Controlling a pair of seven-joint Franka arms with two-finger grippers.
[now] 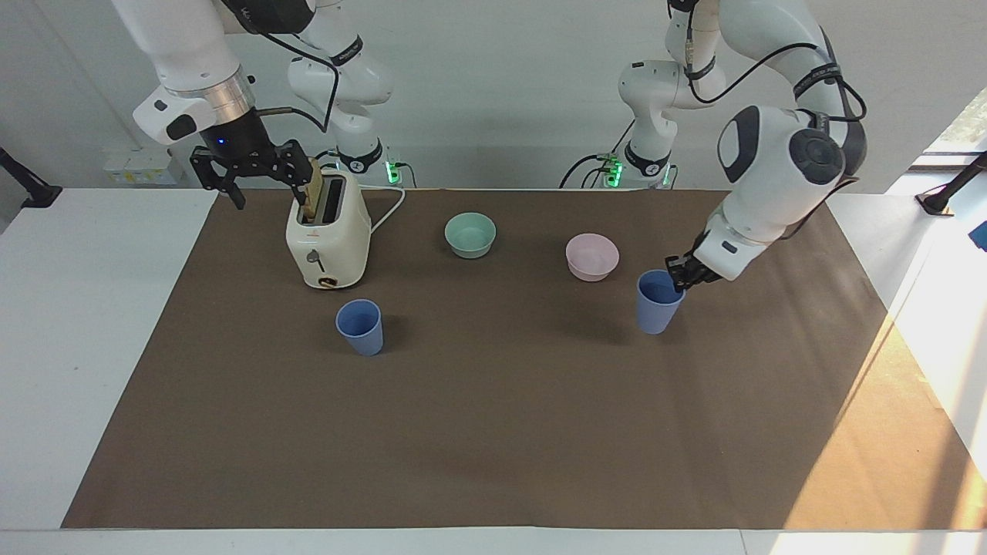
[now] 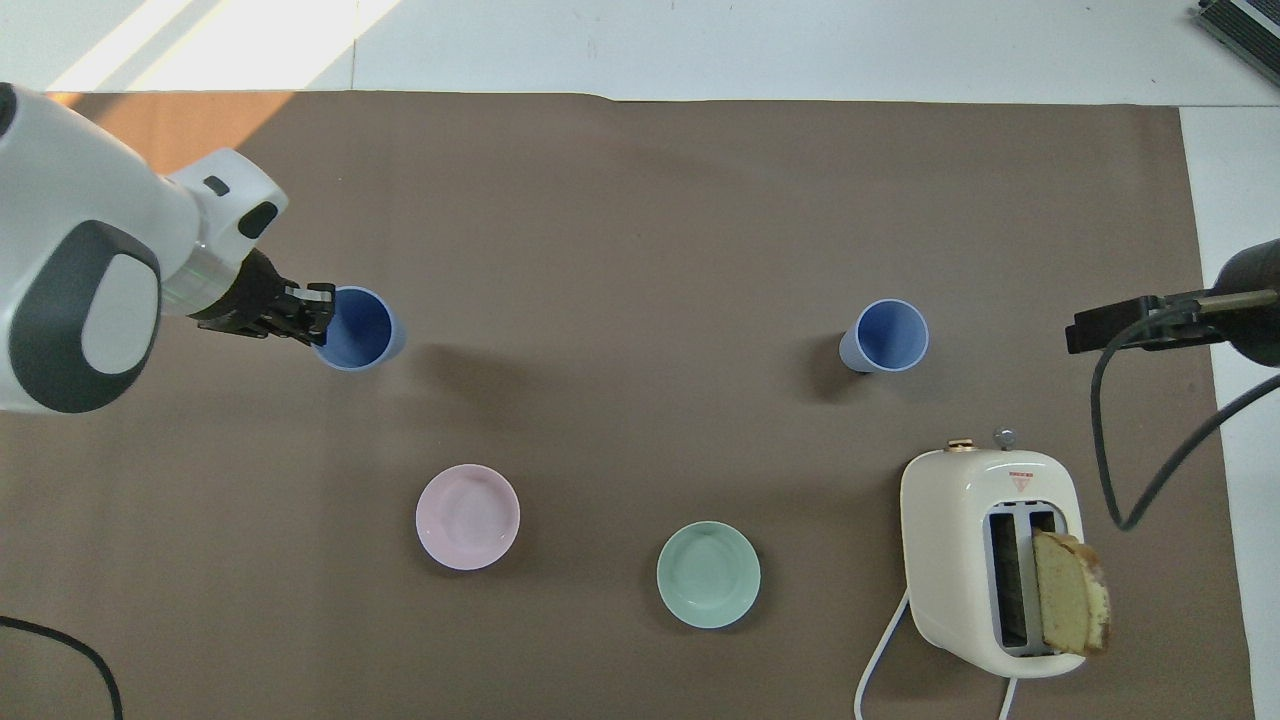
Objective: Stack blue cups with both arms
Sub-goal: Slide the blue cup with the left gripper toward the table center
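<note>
While overhead hides height, facing shows left end effector (image 1: 678,279) clamping lifted cup (image 1: 657,302).

On the worktop (image 1: 493,432) the toaster (image 1: 328,239), with a bread slice (image 1: 311,191) in its slot, and two bowls (image 1: 470,234) (image 1: 592,256) line the robots' edge, one cup (image 1: 360,327) stands farther out beside the toaster, and the left claw (image 1: 678,279) holds the other cup (image 1: 657,302) just beside the bowl toward the left arm's end.

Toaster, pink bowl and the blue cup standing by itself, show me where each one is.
toaster (image 1: 327,247), facing view, front face.
pink bowl (image 2: 467,517), overhead view, inside bottom.
blue cup (image 1: 361,330), facing view, outer wall.
</note>
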